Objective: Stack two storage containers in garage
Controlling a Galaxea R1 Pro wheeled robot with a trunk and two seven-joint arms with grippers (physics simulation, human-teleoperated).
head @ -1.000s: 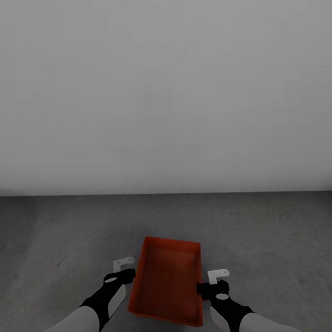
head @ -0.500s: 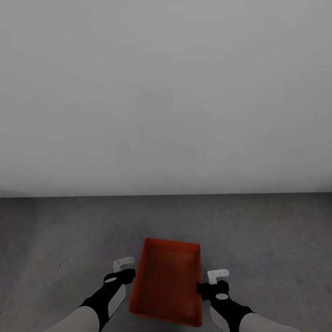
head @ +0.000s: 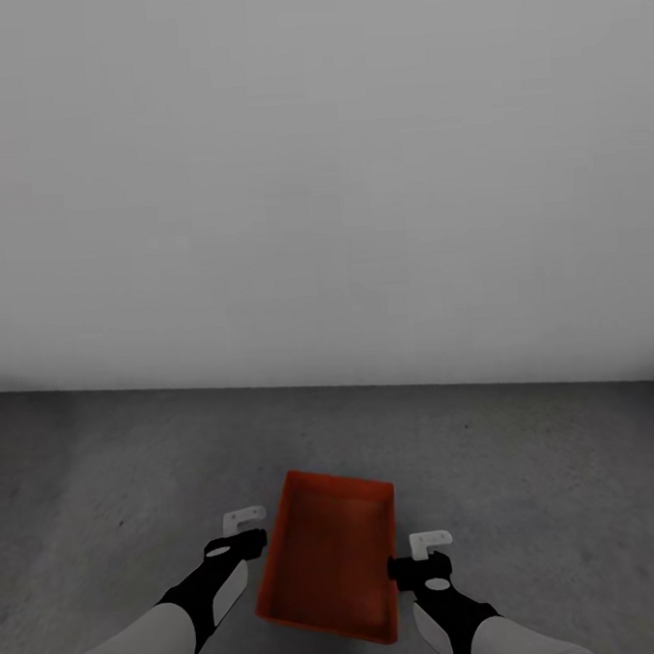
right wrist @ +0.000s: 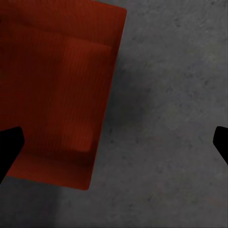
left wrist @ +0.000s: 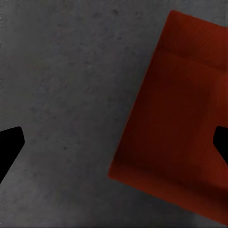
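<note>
**Apparently released: one bin on the garage floor, jaws spread at either side**

One orange-red storage container (head: 329, 559) is seen on the dark speckled floor (head: 529, 469) near a plain grey wall (head: 318, 173), seemingly resting there. The left gripper (head: 244, 528) and the right gripper (head: 418, 554) are held just beside its long walls, with jaws spread wide and nothing held; whether either touches the bin cannot be told. In the wrist views, each gripper's inner finger is seen over the bin and its outer finger over bare floor. If the arms are withdrawn sideways or the base is turned carelessly, a thin wall could be clipped and the bin skewed or dragged. A skewed bin would make the later stacking harder to align.
</note>
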